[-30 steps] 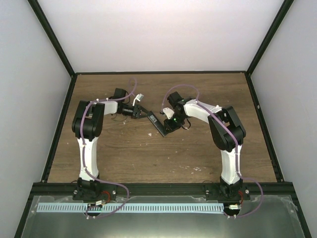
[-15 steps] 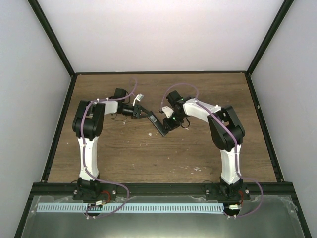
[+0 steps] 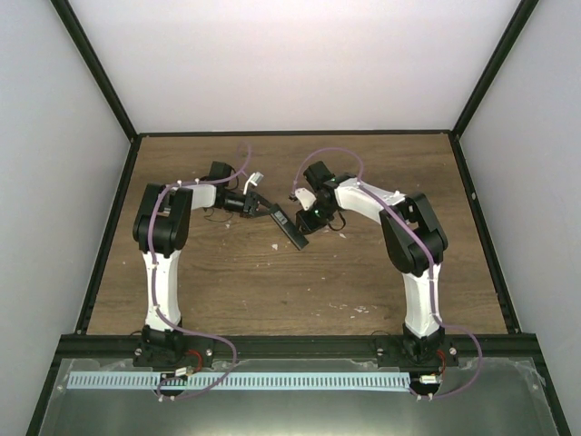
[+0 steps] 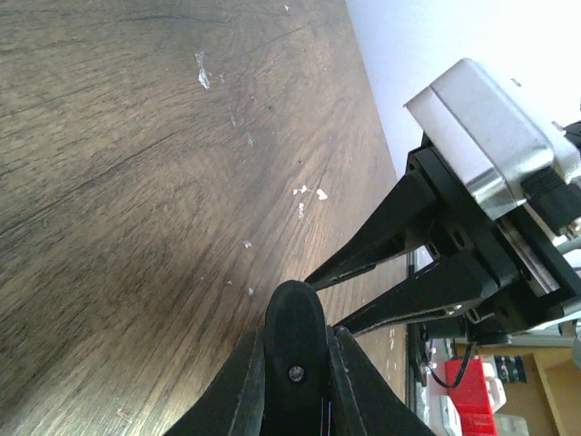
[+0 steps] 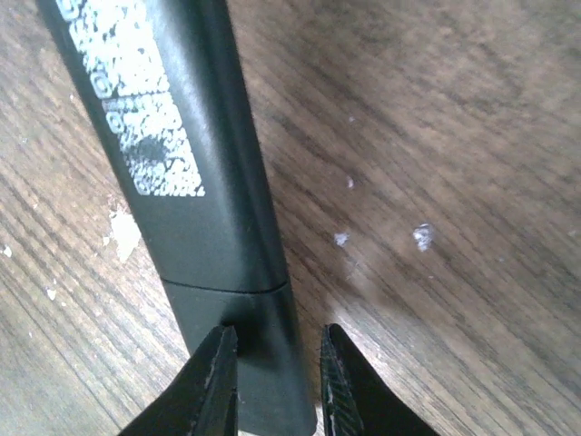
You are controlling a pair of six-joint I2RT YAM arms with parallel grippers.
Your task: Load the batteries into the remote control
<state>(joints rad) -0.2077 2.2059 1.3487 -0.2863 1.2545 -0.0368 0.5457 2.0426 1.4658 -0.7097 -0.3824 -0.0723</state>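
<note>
The remote control [image 3: 289, 227] is a slim black bar held slanted over the wood between the two arms. My left gripper [image 4: 295, 331] is shut on its upper left end [image 4: 292, 318], which shows edge-on with a small screw. In the right wrist view the remote control [image 5: 182, 163] lies back up, with a white printed label and a seam across it near its lower end. My right gripper [image 5: 277, 350] hangs over that end section [image 5: 268, 381], jaws slightly apart with nothing between them. The left fingertip overlaps the bar. The batteries are out of view.
The brown wooden table [image 3: 272, 282] carries small white specks [image 5: 422, 236]. Black frame rails [image 3: 109, 227] run along its left and right sides, with white walls behind. The right arm's fingers [image 4: 390, 241] and wrist camera [image 4: 490, 136] show in the left wrist view.
My right gripper has shifted a little toward the far side along the remote's lower end. The left arm and the remote have stayed put.
</note>
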